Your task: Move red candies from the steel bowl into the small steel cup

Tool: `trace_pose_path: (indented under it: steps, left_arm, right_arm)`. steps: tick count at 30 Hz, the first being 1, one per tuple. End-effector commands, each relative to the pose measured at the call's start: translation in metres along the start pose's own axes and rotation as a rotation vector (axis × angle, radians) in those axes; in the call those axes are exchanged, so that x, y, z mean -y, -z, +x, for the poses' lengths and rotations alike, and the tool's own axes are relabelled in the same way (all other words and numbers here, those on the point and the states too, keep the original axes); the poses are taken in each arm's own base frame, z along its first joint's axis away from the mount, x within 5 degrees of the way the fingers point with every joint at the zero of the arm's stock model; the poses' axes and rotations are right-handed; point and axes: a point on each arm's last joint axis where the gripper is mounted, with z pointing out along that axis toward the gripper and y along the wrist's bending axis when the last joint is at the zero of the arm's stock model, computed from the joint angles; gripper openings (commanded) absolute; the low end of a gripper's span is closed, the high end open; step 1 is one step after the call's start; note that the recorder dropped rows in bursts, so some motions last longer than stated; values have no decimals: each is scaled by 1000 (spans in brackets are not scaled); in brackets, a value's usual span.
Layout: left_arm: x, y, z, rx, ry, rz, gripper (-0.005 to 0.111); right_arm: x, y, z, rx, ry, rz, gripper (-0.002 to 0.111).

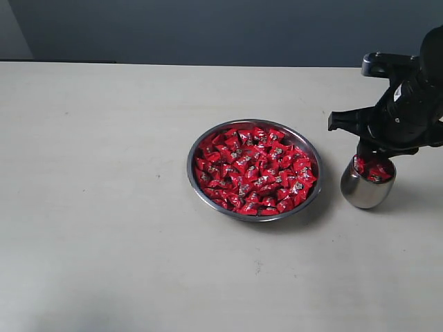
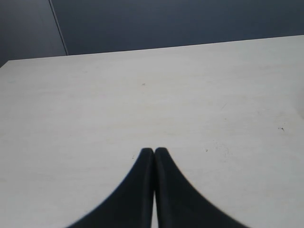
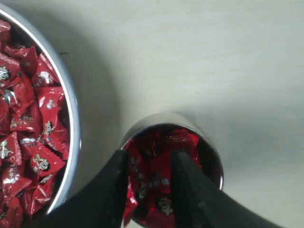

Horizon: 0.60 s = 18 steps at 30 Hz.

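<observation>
A: How far along was it?
B: Most red candies point(image 1: 255, 169) lay heaped in the bowl point(image 1: 191, 166) — the cup point(image 1: 363, 190) just beside it held only a few.
A: And the claw?
B: The right claw point(image 3: 151, 160) hung over the cup, jaws parted, gripping nothing I could see; the left claw point(image 2: 154, 153) was shut, empty.

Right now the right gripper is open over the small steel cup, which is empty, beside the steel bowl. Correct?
No: the small steel cup is not empty; the right wrist view shows red candies in it. The rest holds: the right gripper is open over it, beside the steel bowl.
</observation>
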Motion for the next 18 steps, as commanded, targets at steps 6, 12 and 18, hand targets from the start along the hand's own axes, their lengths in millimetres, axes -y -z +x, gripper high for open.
trace_pose_path:
  steps: [6, 12, 18]
  left_arm:
    - [0, 0, 0, 13, -1, 4, 0]
    - [0, 0, 0, 13, -1, 4, 0]
    - [0, 0, 0, 13, -1, 4, 0]
  right_arm:
    - [1, 28, -6, 110, 10, -27, 31]
    - [5, 54, -12, 256, 70, -20, 31]
    - [8, 80, -15, 388, 121, -14, 5]
